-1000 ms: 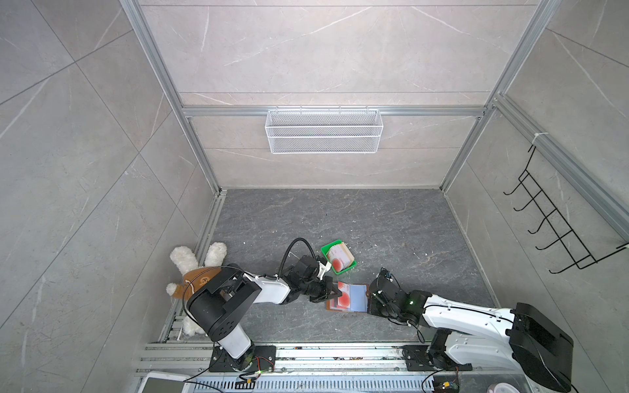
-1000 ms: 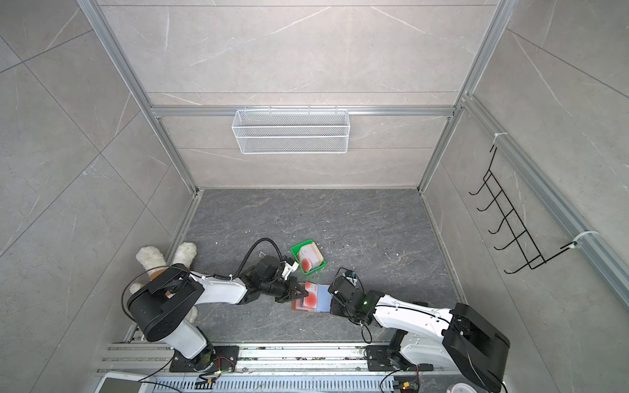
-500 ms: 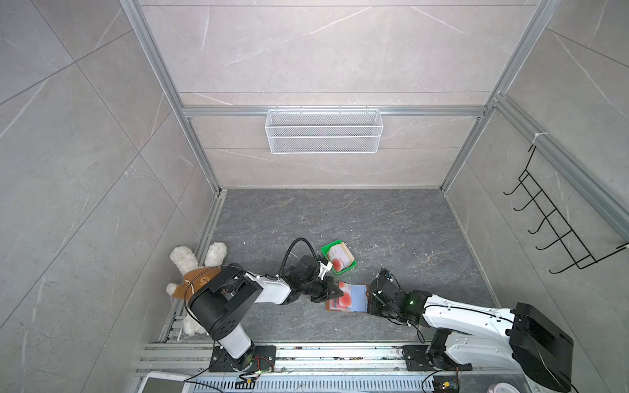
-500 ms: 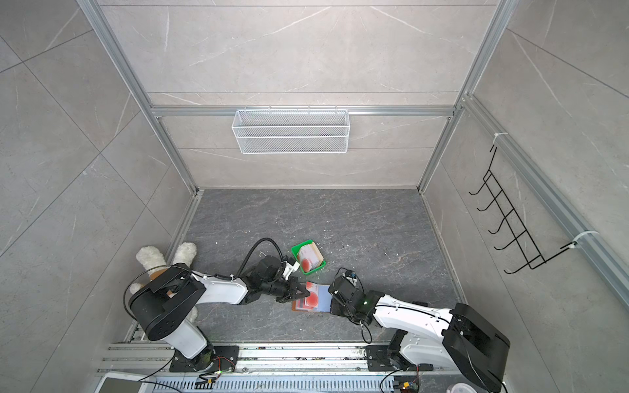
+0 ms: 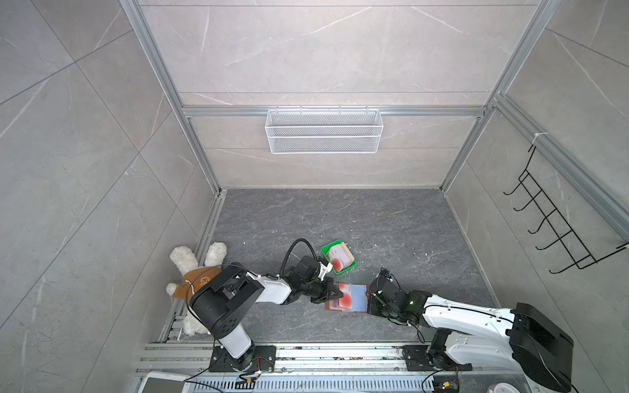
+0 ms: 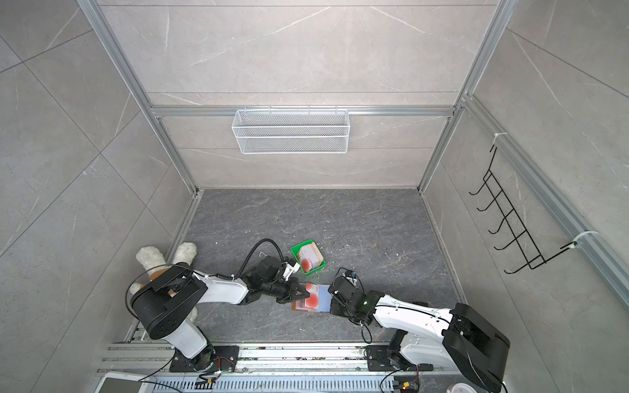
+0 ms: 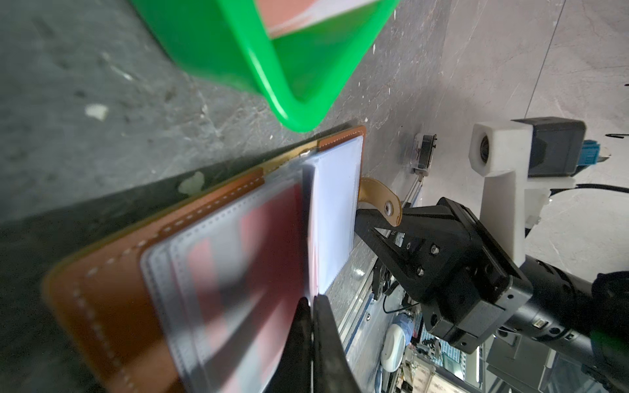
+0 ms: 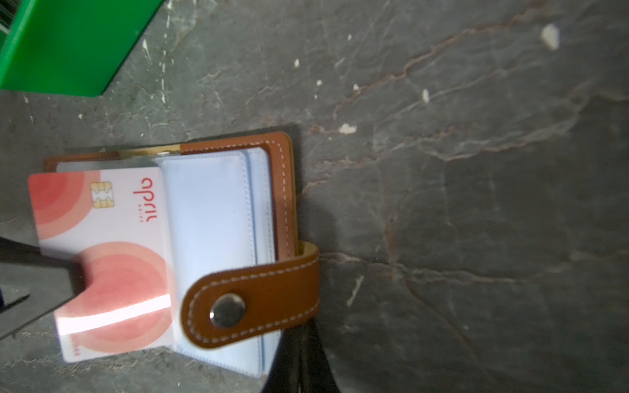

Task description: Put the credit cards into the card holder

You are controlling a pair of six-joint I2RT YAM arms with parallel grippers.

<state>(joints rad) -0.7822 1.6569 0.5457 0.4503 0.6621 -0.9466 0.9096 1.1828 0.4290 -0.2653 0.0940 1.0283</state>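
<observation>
The card holder (image 5: 357, 296) lies open on the floor, tan leather with bluish sleeves (image 8: 211, 221), its strap (image 8: 252, 303) curled over the right edge. My left gripper (image 5: 335, 293) is shut on one of the credit cards (image 8: 102, 255), whitish-pink with red round blots. That card lies flat over the holder's left half, its edge at a sleeve. My right gripper (image 5: 369, 300) is shut, its tips at the holder's right edge under the strap (image 7: 381, 200). More credit cards (image 5: 337, 260) stand in the green tray (image 5: 328, 247) just behind.
A white plush toy (image 5: 194, 268) lies by the left wall next to the left arm's base. A wire basket (image 5: 323, 131) hangs on the back wall and a black hook rack (image 5: 558, 231) on the right wall. The green tray (image 7: 272, 51) stands close to the holder.
</observation>
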